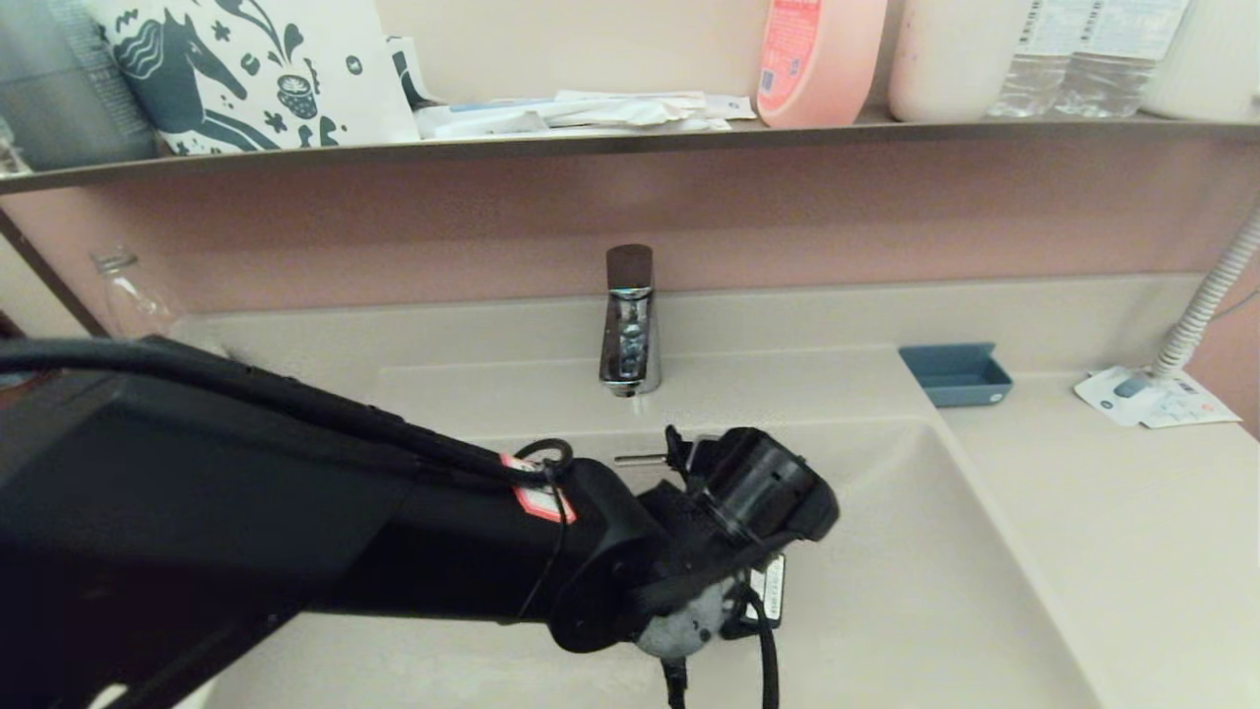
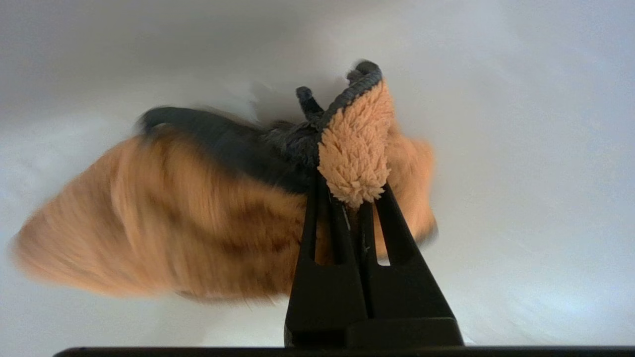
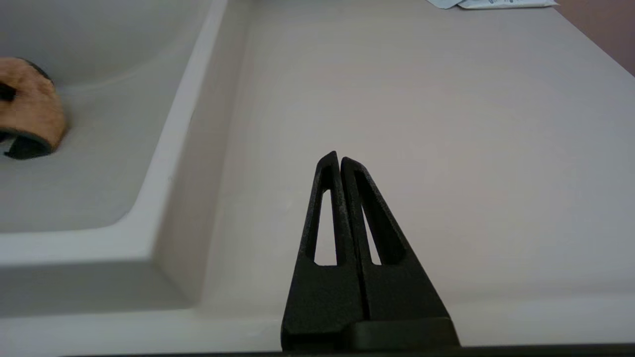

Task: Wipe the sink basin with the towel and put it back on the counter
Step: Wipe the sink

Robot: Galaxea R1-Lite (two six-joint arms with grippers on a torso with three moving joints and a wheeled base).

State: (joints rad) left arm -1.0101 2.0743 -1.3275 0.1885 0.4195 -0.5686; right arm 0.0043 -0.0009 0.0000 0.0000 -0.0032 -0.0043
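My left arm reaches down into the cream-beige sink basin and hides the towel and the drain stopper in the head view. In the left wrist view my left gripper is shut on a fold of the fluffy orange towel, which has dark grey edging and spreads over the pale basin floor. My right gripper is shut and empty, low over the flat counter right of the basin. An end of the towel shows in the basin there.
A chrome faucet stands behind the basin, with the overflow slot below it. A small blue tray, a paper packet and a white hose are at the back right. The upper shelf carries bottles.
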